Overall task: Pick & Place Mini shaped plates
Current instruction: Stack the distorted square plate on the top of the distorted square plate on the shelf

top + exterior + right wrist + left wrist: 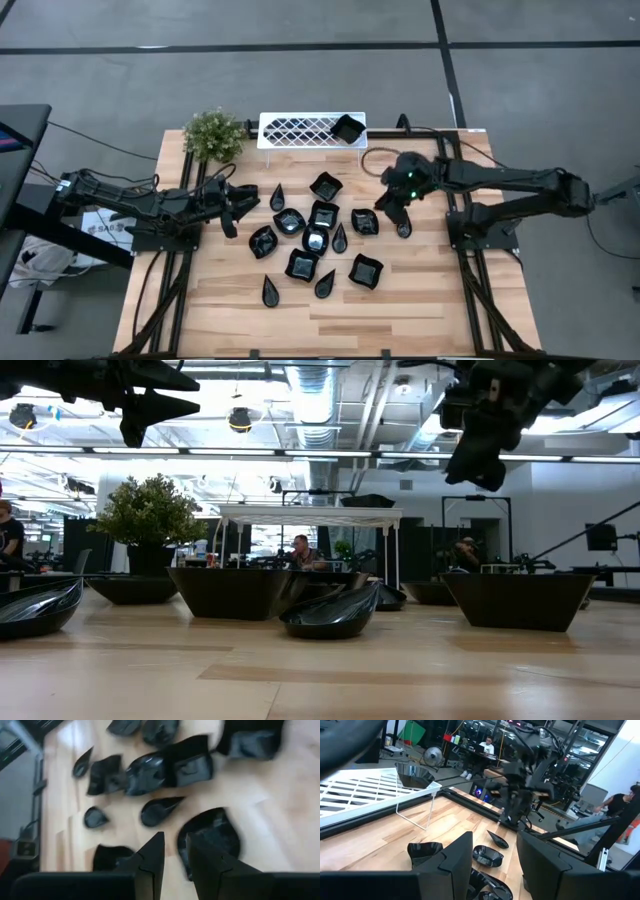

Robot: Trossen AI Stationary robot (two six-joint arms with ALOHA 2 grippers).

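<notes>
Several glossy black mini plates (315, 235) rest on their bases in a cluster at the middle of the wooden table; some are teardrops, some wavy-edged squares. One more plate (347, 130) sits on the right end of the white lattice tray (295, 130). My right gripper (390, 207) hangs well above the right side of the cluster. Its fingers (176, 851) are a narrow gap apart with nothing between them, over a roundish plate (210, 834) and a teardrop plate (159, 811). My left gripper (237, 200) is open and empty (495, 857), raised left of the cluster.
A small green potted plant (213, 135) stands at the far left, beside the tray. A cable loop (378, 160) lies right of the tray. Bare wood lies along the near edge (330, 320). People sit at desks in the room beyond the table (300, 550).
</notes>
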